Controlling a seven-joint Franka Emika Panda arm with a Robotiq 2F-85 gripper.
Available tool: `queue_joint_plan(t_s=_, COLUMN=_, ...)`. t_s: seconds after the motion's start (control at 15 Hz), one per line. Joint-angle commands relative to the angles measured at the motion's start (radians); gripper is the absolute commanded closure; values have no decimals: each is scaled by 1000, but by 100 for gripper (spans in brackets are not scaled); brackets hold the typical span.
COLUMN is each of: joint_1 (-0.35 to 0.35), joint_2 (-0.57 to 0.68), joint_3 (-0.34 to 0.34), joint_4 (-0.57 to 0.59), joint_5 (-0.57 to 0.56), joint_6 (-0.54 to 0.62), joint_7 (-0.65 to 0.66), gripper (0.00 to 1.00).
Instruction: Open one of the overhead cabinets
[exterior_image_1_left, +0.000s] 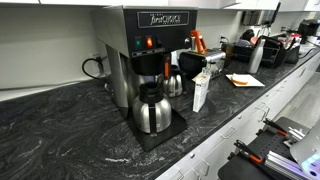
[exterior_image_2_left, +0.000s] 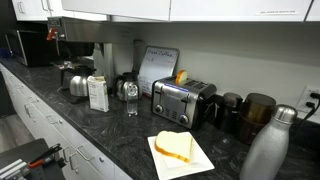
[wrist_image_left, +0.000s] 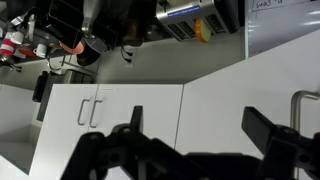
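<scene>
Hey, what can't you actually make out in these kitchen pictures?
Overhead cabinets: exterior view, cut off by the top edge; most handles out of frame.
Writing on the white sheet behind the toaster: exterior view, mostly too small to read.
Gripper: wrist view, dark and blurred, lower part cut off by the bottom edge.

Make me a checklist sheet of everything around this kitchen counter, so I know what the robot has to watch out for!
Surface: dark marbled countertop running along the wall.
Job's things: white overhead cabinets, doors shut; their bar handles show in the wrist view.
Clutter: coffee machine with carafe, carton, toaster, bread on a plate, steel bottle.
Tool: tool open, holding nothing, facing the cabinet doors.
Cables: looped cord behind the coffee machine.
Surroundings: white lower cabinets; microwave at the far end.
</scene>
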Motion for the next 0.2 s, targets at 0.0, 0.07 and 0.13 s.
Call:
queue_joint_plan(t_s=0.0, joint_1=-7, joint_2=-2, joint_3=1, joint_4=1, joint_5=5, joint_6=-1, joint_7=-4, gripper=0)
queue_joint_plan(t_s=0.07, joint_1=-7, joint_2=-3, joint_3=1, joint_4=1, joint_5=5, joint_6=-1, joint_7=-4, gripper=0)
queue_joint_plan(t_s=0.13, joint_1=-7, joint_2=-3, joint_3=1, joint_4=1, joint_5=5, joint_6=-1, joint_7=-4, gripper=0)
